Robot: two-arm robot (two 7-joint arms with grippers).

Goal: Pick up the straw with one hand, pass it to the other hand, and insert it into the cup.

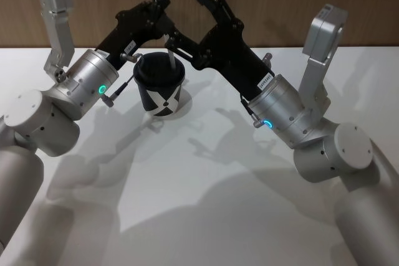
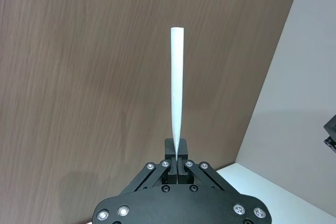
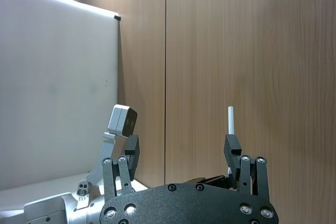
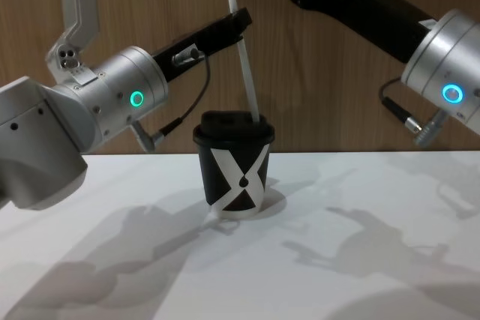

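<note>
Straw is pinched between my left fingers, which are closed tight on it above the cup. It leans a little, its lower end reaching the black lid near the far rim; whether it has entered the hole I cannot tell. Cup stands upright on the white desk, between my two arms. My right fingers are spread wide with nothing between them, raised just beyond the cup, near the straw's upper part.

head above, chest level, sharing cup
</note>
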